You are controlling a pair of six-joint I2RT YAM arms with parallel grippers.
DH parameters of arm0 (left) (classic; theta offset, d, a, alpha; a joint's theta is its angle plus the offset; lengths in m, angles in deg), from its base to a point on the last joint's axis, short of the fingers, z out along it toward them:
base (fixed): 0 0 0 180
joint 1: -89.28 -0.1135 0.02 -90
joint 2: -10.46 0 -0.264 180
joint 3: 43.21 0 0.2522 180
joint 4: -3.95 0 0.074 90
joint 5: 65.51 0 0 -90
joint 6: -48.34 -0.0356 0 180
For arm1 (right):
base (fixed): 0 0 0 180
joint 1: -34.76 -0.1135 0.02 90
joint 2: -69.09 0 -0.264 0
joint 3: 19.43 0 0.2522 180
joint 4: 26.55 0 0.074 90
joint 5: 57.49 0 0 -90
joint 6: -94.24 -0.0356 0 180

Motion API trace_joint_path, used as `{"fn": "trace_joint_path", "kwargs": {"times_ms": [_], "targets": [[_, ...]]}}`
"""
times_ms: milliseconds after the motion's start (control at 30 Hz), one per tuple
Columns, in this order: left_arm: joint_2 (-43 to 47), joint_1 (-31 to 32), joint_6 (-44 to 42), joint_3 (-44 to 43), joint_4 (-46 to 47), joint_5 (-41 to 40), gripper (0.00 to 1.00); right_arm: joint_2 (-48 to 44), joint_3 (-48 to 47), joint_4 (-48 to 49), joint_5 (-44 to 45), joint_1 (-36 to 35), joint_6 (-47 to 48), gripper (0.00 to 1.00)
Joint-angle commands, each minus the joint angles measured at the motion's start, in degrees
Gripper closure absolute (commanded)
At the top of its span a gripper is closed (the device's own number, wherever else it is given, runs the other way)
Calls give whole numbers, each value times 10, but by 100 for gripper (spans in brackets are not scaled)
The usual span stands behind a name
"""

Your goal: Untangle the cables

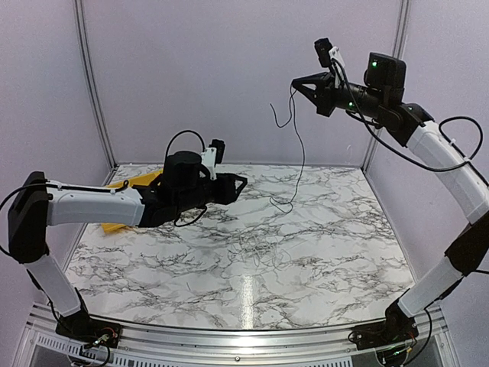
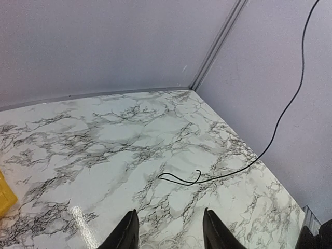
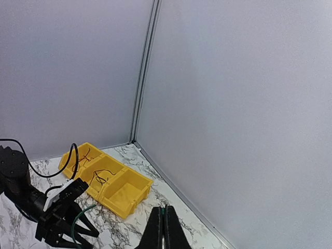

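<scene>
Cable (image 1: 303, 145) in right claw (image 1: 293, 83), left claw (image 2: 170, 211) parted

Left arm (image 1: 92, 206) stretches from nine o'clock toward the middle, its gripper (image 1: 234, 187) level with the jaws standing apart. Right arm (image 1: 451, 164) rears up at two o'clock, wrist high, its gripper (image 1: 296, 82) aimed toward nine o'clock, fingers (image 3: 155, 233) pressed flat together.

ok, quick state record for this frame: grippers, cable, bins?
right gripper: high above table, shut on cable
cable: hangs from right gripper, lower end loops above table
left gripper: open, well above table
other wires: loose near table centre
bins: yellow, three in a row, far left corner
</scene>
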Motion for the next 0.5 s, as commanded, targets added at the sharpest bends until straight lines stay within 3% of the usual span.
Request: {"fn": "trace_joint_path", "kwargs": {"times_ms": [0, 300, 467], "targets": [[-14, 5, -51, -65, 0, 96, 53, -16, -1, 1, -5, -14, -1, 100], [-88, 11, -111, -163, 6, 242, 52, -15, 11, 6, -2, -49, -1, 100], [-116, 16, -111, -186, 6, 258, 50, -14, 5, 7, -6, -59, -12, 100]]}}
